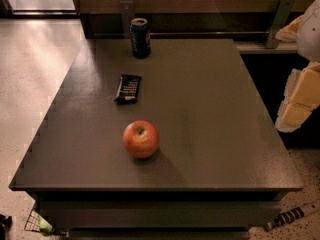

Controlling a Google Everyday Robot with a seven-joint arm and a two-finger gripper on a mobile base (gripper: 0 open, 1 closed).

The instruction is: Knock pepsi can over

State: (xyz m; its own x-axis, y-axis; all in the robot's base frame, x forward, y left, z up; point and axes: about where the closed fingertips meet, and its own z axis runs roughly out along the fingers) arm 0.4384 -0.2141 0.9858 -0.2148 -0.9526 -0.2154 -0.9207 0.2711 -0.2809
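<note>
The pepsi can (140,37) is dark blue with a silver top. It stands upright near the far edge of the dark table (215,109), left of the middle. My gripper (299,106) shows as white and pale yellow parts at the right edge of the view. It hangs beyond the table's right side, well to the right of the can and nearer to me than the can is. It touches nothing.
A flat black snack bar wrapper (128,88) lies in front of the can. A red apple (141,139) sits nearer the front edge. A dark wall and rail (200,33) run behind the table. Light floor (30,69) lies to the left.
</note>
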